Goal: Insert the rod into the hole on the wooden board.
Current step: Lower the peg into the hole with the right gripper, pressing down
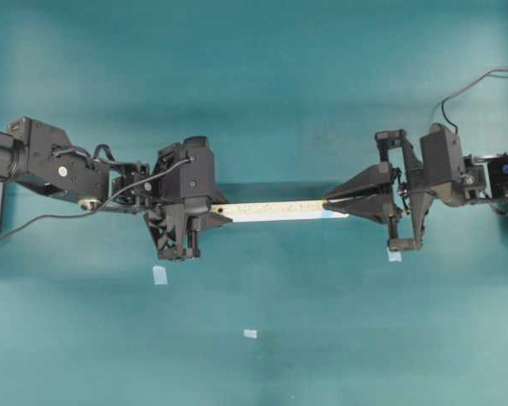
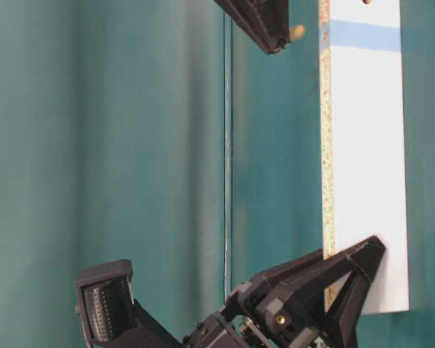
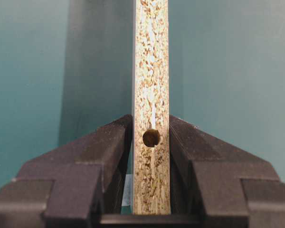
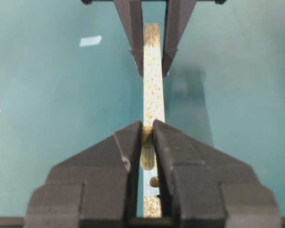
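right gripper (image 4: 147,130): narrow, pinching the rod (image 4: 147,154) between its pads, poised above the blue-marked end of the wooden board (image 1: 275,208).
left gripper (image 3: 151,142): clamped on the board's other end, holding it edge-up above the table (image 1: 254,85), speckled edge skyward.
hole (image 4: 154,181): in the board's edge, just under the rod, not yet entered.
step in hand, as judged: alignment before insertion.
next move calls for: centring the rod tip over the hole, then pressing straight down while the board is kept steady.
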